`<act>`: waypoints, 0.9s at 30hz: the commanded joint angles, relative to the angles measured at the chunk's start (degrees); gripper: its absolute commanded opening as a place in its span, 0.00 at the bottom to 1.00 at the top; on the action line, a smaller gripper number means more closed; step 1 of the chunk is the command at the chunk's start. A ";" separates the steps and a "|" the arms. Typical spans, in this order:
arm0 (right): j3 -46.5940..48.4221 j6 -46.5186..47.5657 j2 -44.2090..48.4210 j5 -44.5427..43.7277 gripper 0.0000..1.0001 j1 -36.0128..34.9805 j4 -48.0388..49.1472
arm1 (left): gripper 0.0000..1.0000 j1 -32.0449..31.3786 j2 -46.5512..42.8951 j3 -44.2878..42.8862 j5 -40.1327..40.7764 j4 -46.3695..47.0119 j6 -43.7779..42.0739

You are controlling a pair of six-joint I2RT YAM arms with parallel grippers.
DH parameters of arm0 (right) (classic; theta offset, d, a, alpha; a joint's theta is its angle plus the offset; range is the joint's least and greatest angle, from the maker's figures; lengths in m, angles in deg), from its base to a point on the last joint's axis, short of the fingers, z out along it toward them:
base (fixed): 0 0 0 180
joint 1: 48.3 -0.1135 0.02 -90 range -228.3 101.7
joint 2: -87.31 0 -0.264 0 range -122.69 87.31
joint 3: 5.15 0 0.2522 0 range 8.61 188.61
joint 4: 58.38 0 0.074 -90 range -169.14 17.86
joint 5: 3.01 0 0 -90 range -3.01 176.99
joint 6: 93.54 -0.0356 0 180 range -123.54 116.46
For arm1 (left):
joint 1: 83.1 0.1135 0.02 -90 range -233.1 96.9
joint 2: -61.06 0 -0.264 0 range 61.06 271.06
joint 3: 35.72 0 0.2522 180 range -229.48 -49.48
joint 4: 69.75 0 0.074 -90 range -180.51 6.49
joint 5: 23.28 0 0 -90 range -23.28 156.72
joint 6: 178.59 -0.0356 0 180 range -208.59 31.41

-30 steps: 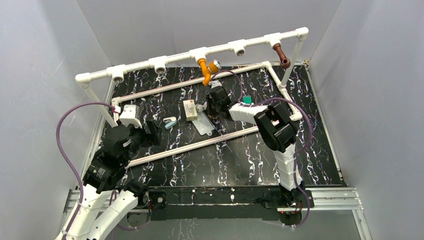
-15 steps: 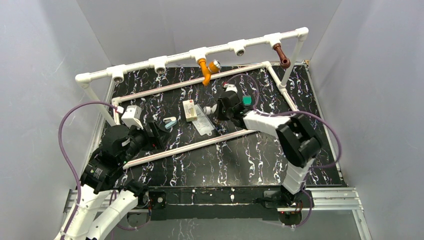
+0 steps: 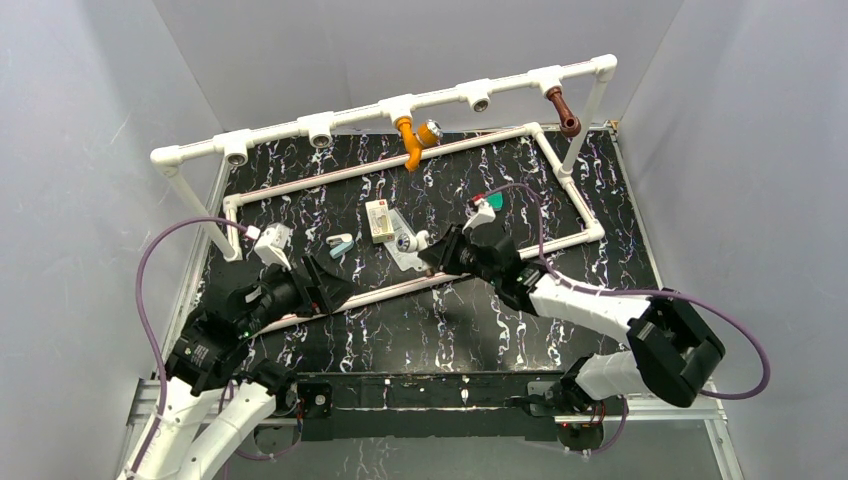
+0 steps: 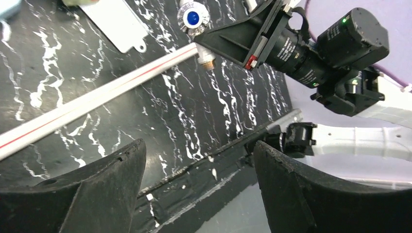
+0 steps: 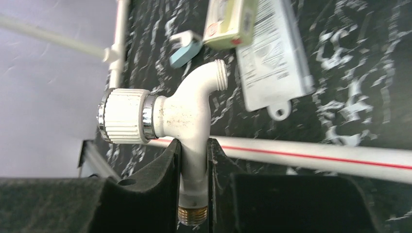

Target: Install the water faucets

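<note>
aim matters: i should point the white tap (image 5: 187, 114) straight at a socket (image 3: 481, 103). right gripper (image 5: 193, 153) pinches it; left gripper (image 4: 199, 165) gapes wide, empty.

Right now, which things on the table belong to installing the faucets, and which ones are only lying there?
For the job: white faucet in the right gripper; orange faucet and reddish-brown faucet, both on the pipe frame.
Lying about: teal piece; flat white packet; beige box; small pale blue piece.

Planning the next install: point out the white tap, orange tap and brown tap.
white tap (image 5: 187, 115), right wrist view, body
orange tap (image 3: 409, 143), top view, bent spout
brown tap (image 3: 561, 108), top view, stem
</note>
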 commanded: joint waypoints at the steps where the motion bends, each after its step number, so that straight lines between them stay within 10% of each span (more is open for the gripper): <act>1: -2.55 -8.11 4.26 1.11 0.01 -4.06 10.02 | 0.79 0.11 -1.85 3.02 -6.53 3.12 4.79; 27: 0.10 -22.16 0.53 -17.05 0.01 -24.55 31.57 | 0.64 0.11 -15.51 27.44 -17.54 33.28 35.35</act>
